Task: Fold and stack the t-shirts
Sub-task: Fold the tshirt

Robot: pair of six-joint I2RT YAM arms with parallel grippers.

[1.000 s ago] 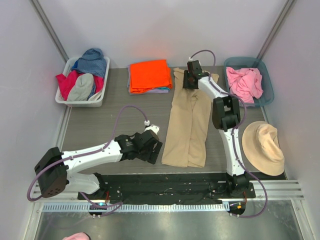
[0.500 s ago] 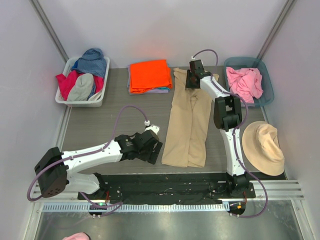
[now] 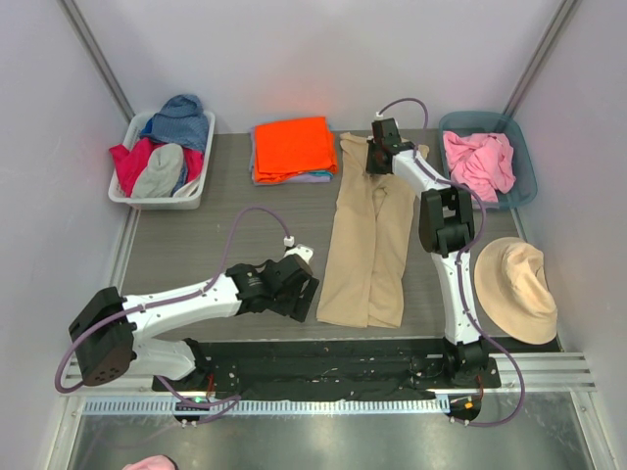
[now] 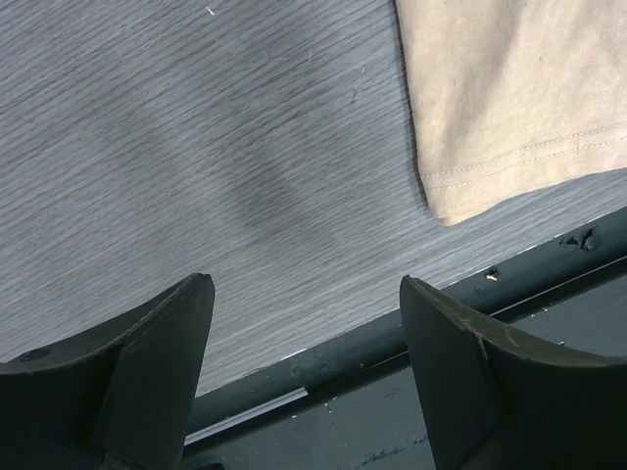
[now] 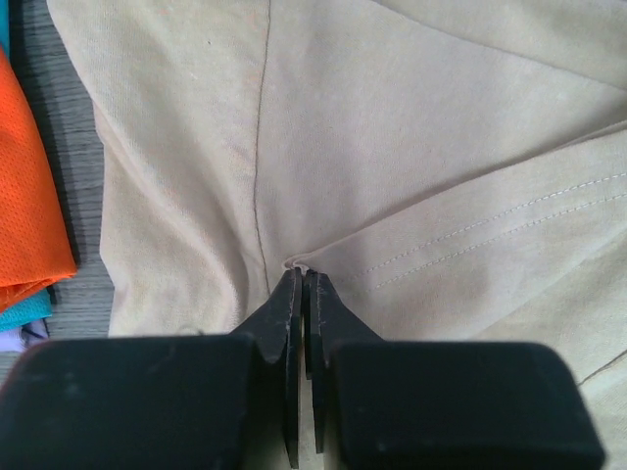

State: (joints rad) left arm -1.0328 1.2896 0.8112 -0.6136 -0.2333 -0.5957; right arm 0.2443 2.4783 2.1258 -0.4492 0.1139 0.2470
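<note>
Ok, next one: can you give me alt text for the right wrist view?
The right end effector, jaws closed, pinches a small pucker of the tan trousers, which fill most of the frame, beside a stitched hem. At the left edge a folded orange t-shirt lies on the grey table.

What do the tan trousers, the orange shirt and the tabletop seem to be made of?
Tan trousers: soft matte knit, likely cotton; limp folds, stitched hems. Orange shirt: fine mesh texture, probably synthetic. Tabletop: matte grey wood-grain pattern, perhaps laminate, not certain.
</note>
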